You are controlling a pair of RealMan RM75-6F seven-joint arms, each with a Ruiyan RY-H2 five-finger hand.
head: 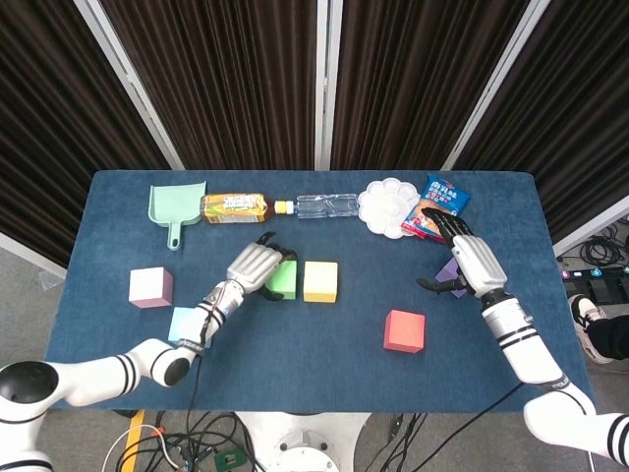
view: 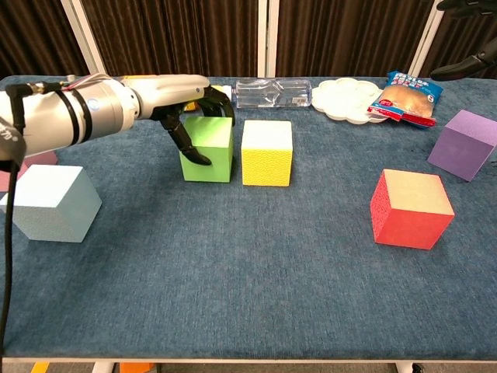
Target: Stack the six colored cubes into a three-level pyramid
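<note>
My left hand (head: 256, 265) grips the green cube (view: 208, 149), with fingers over its far top edge and the thumb on its near face. The green cube stands on the table, almost touching the yellow cube (view: 267, 152) on its right. The red cube (view: 411, 208) sits nearer the front right. My right hand (head: 470, 261) hovers open over the purple cube (view: 466, 144), hiding most of it in the head view. The light blue cube (view: 50, 202) and the pink cube (head: 150, 286) stand at the left.
Along the far edge of the blue table (head: 295, 369) lie a green dustpan (head: 177, 206), a tea bottle (head: 234, 206), a clear bottle (head: 327, 206), a white palette (head: 386, 206) and a snack bag (head: 444, 202).
</note>
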